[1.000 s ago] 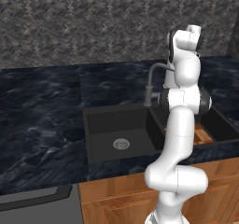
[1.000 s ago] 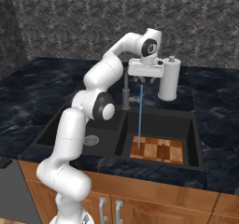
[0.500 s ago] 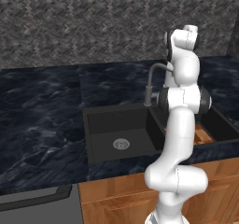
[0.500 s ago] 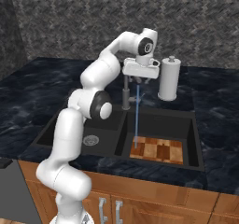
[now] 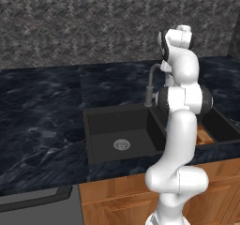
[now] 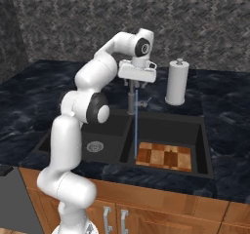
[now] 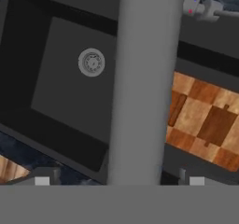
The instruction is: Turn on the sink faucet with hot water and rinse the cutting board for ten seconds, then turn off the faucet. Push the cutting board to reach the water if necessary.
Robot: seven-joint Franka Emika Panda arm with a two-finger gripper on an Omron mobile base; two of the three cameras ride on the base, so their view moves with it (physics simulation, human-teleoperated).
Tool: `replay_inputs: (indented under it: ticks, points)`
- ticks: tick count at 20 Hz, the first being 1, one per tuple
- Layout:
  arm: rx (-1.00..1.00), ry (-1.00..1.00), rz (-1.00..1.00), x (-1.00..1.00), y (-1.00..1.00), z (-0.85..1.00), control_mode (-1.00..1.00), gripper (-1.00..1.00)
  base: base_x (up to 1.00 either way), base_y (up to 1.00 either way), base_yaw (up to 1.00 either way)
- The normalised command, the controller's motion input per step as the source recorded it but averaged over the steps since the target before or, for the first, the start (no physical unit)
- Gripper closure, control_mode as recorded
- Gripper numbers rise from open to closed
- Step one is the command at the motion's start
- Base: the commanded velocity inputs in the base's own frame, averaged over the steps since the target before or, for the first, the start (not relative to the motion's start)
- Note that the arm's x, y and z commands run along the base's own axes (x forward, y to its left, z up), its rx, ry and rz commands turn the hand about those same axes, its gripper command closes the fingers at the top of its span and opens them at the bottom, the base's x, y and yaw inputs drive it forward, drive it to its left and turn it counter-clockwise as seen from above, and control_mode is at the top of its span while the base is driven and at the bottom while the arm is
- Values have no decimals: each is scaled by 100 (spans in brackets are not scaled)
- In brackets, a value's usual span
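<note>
The gripper (image 6: 137, 75) had swung sideways, fingers apart astride the faucet (image 7: 144, 78), gripping nothing. Below it, water (image 6: 135, 126) now fell just left of the cutting board (image 6: 164, 155).

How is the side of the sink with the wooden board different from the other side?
The right basin of the sink holds the cutting board lying flat on its floor, and the thin blue water runs down beside the board's left edge. The left basin holds no board and gets no water; its round silver drain is in plain sight. Both are matte black and straight-walled.
</note>
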Motion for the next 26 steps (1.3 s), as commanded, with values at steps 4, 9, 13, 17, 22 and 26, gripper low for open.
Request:
replay_inputs:
  ticks: [4,9,13,17,22,26]
  points:
    - [-5,0,0,-29,70,-12,-100,-100,0,0,0]
    - [-2,0,0,-20,69,-13,-100,-100,0,0,0]
    - [-2,0,0,-18,66,-10,-100,-100,0,0,0]
    - [0,0,0,-7,67,-9,-100,-100,0,0,0]
    - [0,0,0,0,63,-2,-100,-100,0,0,0]
    - [0,0,0,0,62,0,-100,-100,0,0,0]
